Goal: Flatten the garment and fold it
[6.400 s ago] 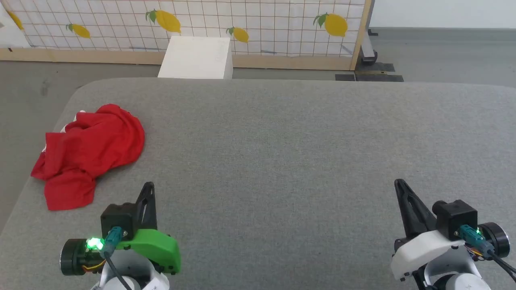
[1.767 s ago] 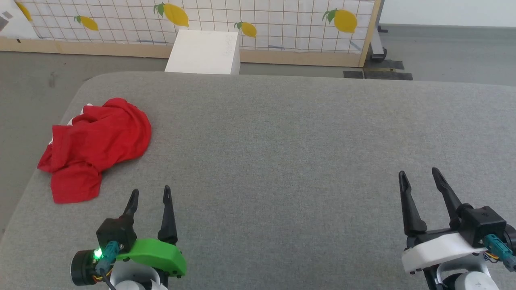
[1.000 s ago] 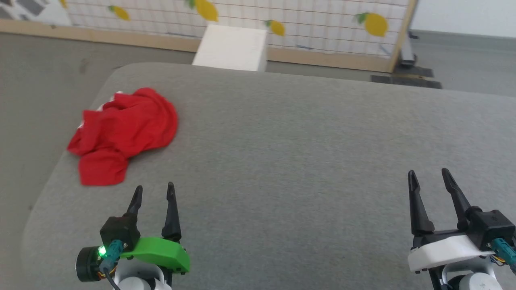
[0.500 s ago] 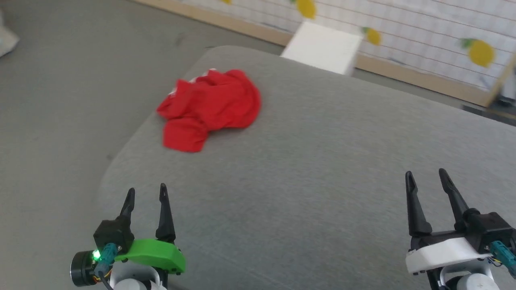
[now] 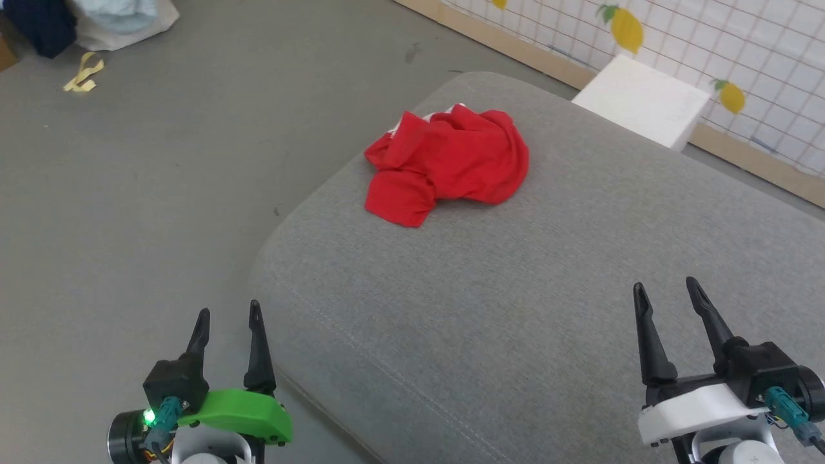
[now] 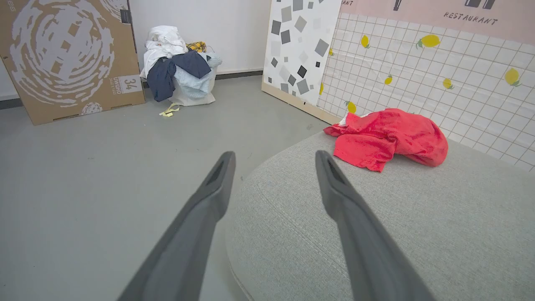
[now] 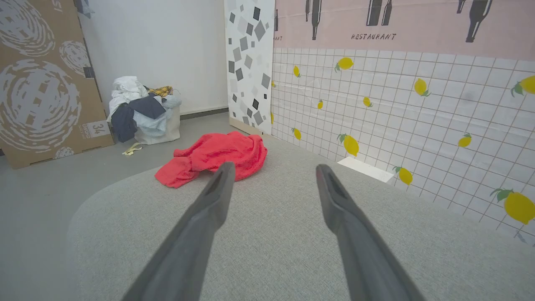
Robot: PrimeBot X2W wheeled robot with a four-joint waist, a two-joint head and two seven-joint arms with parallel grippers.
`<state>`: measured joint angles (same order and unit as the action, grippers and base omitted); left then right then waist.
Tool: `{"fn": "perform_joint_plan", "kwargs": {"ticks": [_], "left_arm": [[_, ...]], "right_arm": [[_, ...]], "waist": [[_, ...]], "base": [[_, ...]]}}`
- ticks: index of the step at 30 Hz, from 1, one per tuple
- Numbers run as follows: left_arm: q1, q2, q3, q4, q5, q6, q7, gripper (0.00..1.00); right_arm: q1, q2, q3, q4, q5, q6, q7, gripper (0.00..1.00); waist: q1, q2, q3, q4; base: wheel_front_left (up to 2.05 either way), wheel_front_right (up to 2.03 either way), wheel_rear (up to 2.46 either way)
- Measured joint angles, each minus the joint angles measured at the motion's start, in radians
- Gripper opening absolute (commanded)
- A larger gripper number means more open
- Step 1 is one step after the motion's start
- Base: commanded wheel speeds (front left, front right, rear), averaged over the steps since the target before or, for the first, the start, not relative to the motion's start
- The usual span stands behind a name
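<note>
The garment [image 5: 451,161] is a crumpled red heap with a sliver of white at its far edge, lying near the corner of the grey padded table [image 5: 548,309]. It also appears as the red garment [image 6: 388,136] in the left wrist view and the red garment [image 7: 215,161] in the right wrist view. My left gripper [image 5: 227,312] is open and empty, held off the table's near-left corner above the floor. Over the table's near right hangs my right gripper [image 5: 665,290], open and empty. Both are far short of the cloth.
A white box [image 5: 641,100] stands beyond the table against a lemon-print tiled partition [image 5: 741,38]. A bag heaped with clothes [image 6: 179,67] and a large cardboard panel [image 6: 67,54] stand against the far wall. Grey floor [image 5: 129,167] spreads left of the table.
The head camera has swung left, so the table and garment shifted right in the picture and more floor shows. Both grippers, shut 6.4 s ago, stand open since; the garment itself has not moved.
</note>
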<state>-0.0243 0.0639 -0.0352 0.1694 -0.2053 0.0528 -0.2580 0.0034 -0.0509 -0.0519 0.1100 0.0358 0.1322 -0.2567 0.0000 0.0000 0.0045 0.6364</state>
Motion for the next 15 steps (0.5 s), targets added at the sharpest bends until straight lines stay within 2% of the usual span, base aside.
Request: {"fn": "perform_joint_plan", "kwargs": {"ticks": [5,15], "left_arm": [[0.001,0.0,-0.002,0.0,0.0,0.001,0.0,1.0],[-0.003,-0.003,0.001,-0.009,-0.019,0.001,0.0,1.0]], "right_arm": [[0.0,0.0,0.002,0.003,0.0,0.0,0.0,1.0],[-0.001,0.0,0.001,-0.01,-0.002,0.0,0.011,1.0]], "waist": [[0.0,0.0,-0.007,0.009],[0.0,0.0,0.018,-0.025]], "base": [[0.0,0.0,0.0],[0.0,0.0,0.0]]}}
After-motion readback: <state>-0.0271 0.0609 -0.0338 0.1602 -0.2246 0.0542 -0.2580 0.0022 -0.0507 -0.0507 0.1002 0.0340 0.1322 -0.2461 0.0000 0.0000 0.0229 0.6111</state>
